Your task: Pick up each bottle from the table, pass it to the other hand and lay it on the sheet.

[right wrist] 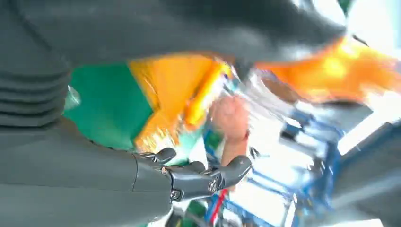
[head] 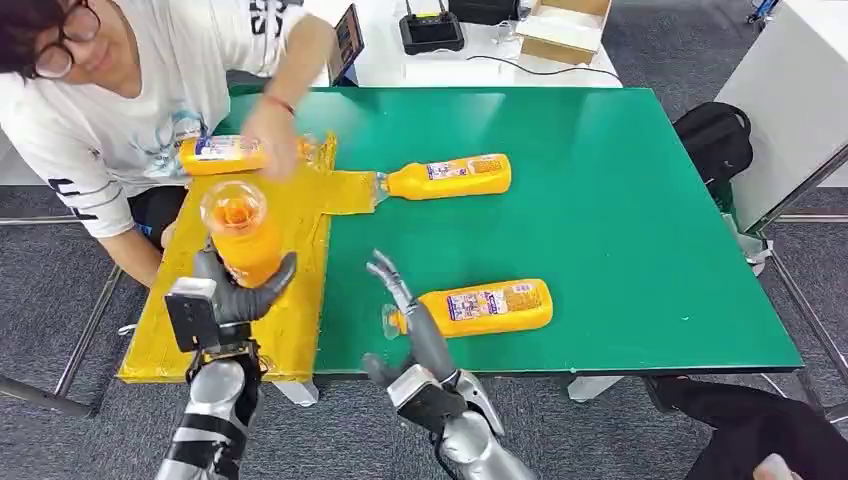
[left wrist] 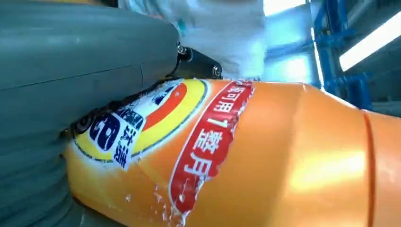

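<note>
My left hand (head: 238,290) grips an orange bottle (head: 243,232) upright above the yellow sheet (head: 290,250); the left wrist view shows its labelled side (left wrist: 246,156) tight against the palm. My right hand (head: 415,325) hangs open over the table's front edge, fingers spread, beside the cap end of a lying orange bottle (head: 485,307). In the right wrist view the fingers (right wrist: 208,177) hold nothing. Another orange bottle (head: 450,177) lies at the sheet's far right corner. At the sheet's far end a person's hand (head: 270,135) moves above a further bottle (head: 222,154).
The green table (head: 620,230) has bare room on its right half. A person leans in at the far left. A white desk with a dark device (head: 431,30) and a cardboard box (head: 563,28) stands behind. A black bag (head: 715,135) sits on the floor at right.
</note>
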Action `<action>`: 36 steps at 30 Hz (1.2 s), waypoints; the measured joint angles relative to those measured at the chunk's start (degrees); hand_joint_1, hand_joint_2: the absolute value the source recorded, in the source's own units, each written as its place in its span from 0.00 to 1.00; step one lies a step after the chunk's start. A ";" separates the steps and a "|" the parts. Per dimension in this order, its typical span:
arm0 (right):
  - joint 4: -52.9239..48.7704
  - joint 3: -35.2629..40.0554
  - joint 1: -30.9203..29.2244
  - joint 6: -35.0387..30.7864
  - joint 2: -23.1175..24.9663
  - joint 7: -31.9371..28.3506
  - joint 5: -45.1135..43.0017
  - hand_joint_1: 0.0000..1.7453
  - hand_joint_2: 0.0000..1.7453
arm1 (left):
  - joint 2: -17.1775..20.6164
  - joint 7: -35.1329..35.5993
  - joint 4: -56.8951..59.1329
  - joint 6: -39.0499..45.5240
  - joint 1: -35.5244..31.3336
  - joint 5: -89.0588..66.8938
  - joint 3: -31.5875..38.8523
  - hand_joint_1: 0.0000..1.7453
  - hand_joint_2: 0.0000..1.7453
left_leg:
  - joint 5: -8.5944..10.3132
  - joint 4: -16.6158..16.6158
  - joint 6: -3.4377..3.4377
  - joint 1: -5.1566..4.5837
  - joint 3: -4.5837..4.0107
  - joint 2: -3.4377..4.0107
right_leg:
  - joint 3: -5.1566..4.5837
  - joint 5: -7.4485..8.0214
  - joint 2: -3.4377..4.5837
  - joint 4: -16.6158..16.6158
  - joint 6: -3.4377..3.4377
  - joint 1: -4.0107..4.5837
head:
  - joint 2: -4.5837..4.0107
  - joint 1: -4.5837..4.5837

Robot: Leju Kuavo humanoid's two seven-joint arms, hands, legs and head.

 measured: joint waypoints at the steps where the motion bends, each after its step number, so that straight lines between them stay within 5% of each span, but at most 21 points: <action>1: -1.22 -0.22 0.25 -0.83 0.00 -0.37 -0.76 0.00 0.00 | 0.59 -0.09 2.14 2.60 -1.41 -2.23 1.07 1.00 1.00 | 0.00 0.00 0.00 0.00 0.00 0.00 | 0.00 0.00 0.00 0.00 0.00 0.00 | 0.00 0.02; 7: -7.17 -1.01 1.19 -5.29 0.18 -2.43 -4.83 0.00 0.00 | 5.36 3.43 18.06 15.19 -9.62 -23.42 4.02 1.00 1.00 | 0.04 0.00 -0.05 0.02 0.01 0.00 | -0.01 0.01 0.00 0.04 -0.01 0.01 | 0.00 0.00; 21: -12.06 -1.57 1.51 -7.06 0.28 -3.87 -6.77 0.00 0.00 | 10.88 16.72 35.12 16.49 -15.85 -58.16 6.29 1.00 1.00 | 0.04 0.00 -0.05 0.01 0.02 0.13 | -0.03 0.01 0.02 0.03 -0.02 0.01 | 0.00 0.02; 36: -12.34 -1.57 1.47 -6.40 0.28 -2.51 -6.92 0.00 0.00 | 12.15 13.79 45.74 3.47 -21.30 -54.27 6.36 1.00 1.00 | 0.04 0.00 -0.05 0.01 0.01 0.10 | -0.01 0.01 0.02 0.04 -0.02 0.01 | 0.00 0.00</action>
